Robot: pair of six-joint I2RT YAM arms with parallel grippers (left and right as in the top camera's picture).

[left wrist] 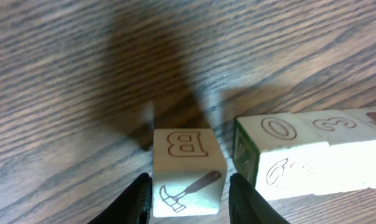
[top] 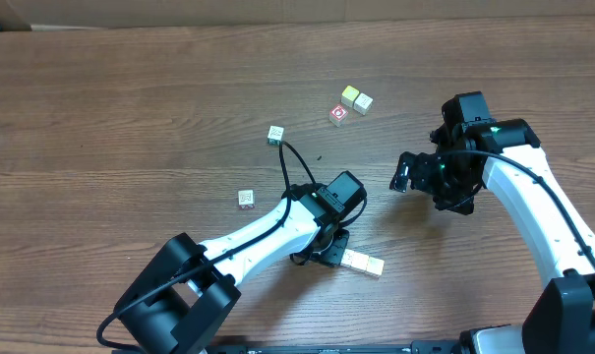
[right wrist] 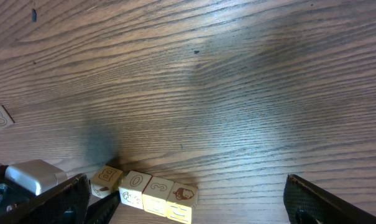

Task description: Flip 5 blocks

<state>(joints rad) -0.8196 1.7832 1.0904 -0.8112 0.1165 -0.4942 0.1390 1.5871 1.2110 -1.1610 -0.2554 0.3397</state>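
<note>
Setting down the B block point(left wrist: 189, 177) on the table point(left wrist: 82, 93), just beside three lined-up blocks point(left wrist: 312, 149) — with left pincer point(left wrist: 189, 186) parted narrowly around it, right pincer point(right wrist: 186, 186) spread wide, empty. Next, likely: closing the left pincer on the B block again.

Overhead cam top-down over table point(top: 130, 98), L wrist close-up, R wrist farther, both share block row point(right wrist: 156, 190)

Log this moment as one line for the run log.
left gripper: open, astride B block | B block: flat on table, beside three-block row | right gripper: open, empty
</note>
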